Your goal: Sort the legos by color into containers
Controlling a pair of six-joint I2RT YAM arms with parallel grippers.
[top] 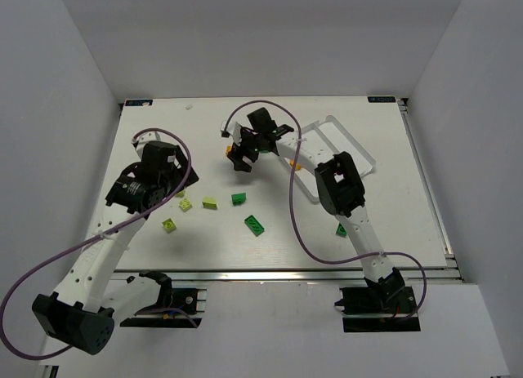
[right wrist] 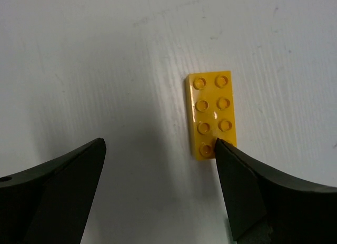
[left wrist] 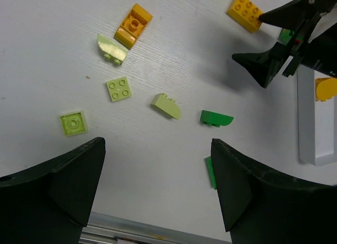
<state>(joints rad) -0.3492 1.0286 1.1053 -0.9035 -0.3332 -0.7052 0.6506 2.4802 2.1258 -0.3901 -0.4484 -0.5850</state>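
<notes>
Top external shows the tray [top: 357, 143] toward the far right of the table [top: 409, 215], loose bricks [top: 255, 224] nearer; left wrist adds the left gripper [left wrist: 158, 144] gaping empty above them and an orange piece [left wrist: 326, 88] in the tray's corner; right wrist shows the right gripper [right wrist: 158, 144] spread wide, one finger [right wrist: 247, 186] at an orange brick [right wrist: 212, 114].

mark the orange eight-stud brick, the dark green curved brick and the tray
orange eight-stud brick [right wrist: 213, 115], right wrist view, studded top
dark green curved brick [left wrist: 216, 118], left wrist view, rounded top
tray [left wrist: 304, 123], left wrist view, side rim
</notes>
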